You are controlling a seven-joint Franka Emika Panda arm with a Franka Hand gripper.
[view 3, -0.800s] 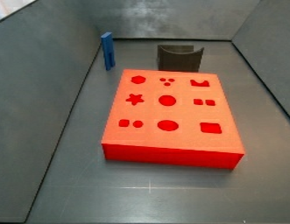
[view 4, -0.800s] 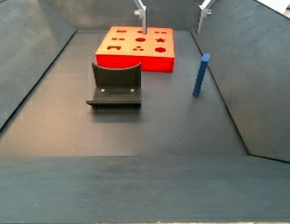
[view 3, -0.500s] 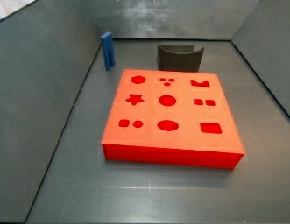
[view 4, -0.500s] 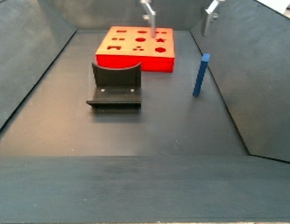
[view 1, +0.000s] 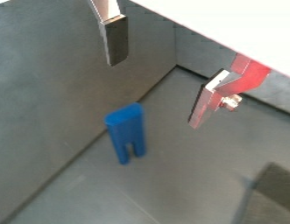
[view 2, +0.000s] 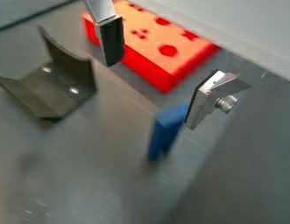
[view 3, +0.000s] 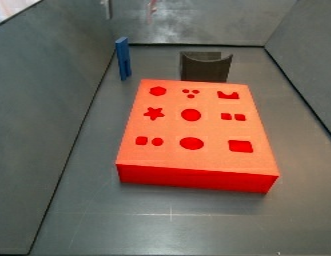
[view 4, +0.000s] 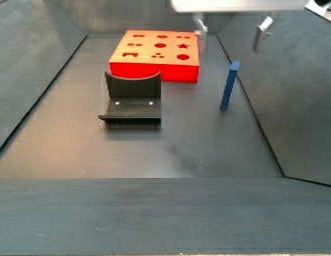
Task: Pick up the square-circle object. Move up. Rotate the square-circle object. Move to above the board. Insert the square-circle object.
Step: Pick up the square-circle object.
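The gripper (view 1: 159,74) hangs above the peg (view 1: 126,133), its two silver fingers (view 1: 116,39) spread wide with nothing between them; in both wrist views the peg shows in the open gap below them, not yet touched. In a side view the gripper (view 4: 231,28) sits high over the peg (view 4: 229,85), only its lower parts in frame.

The peg stands upright on its end on the dark floor, close to one side wall, as the side views (view 3: 122,57) show. It is well apart from the red board (view 3: 195,133), which lies flat nearer the middle, and from the fixture (view 4: 132,96), which stands just beside the board's edge. In a wrist view the board (view 2: 153,44) and fixture (view 2: 51,77) both lie beyond the peg (view 2: 168,129).

The peg looks like a stiff, light plastic piece with smooth flat faces, so it should neither bend nor crush, but it could slip or tip. Being tall and slim on a small footprint, it would likely topple at a sideways nudge from one finger. The best hold seems to be across two opposite flat faces near the upper part, fingers coming straight down and closing evenly. A wrist view hints at a slot in its lower end. The nearby wall leaves little room on that side.
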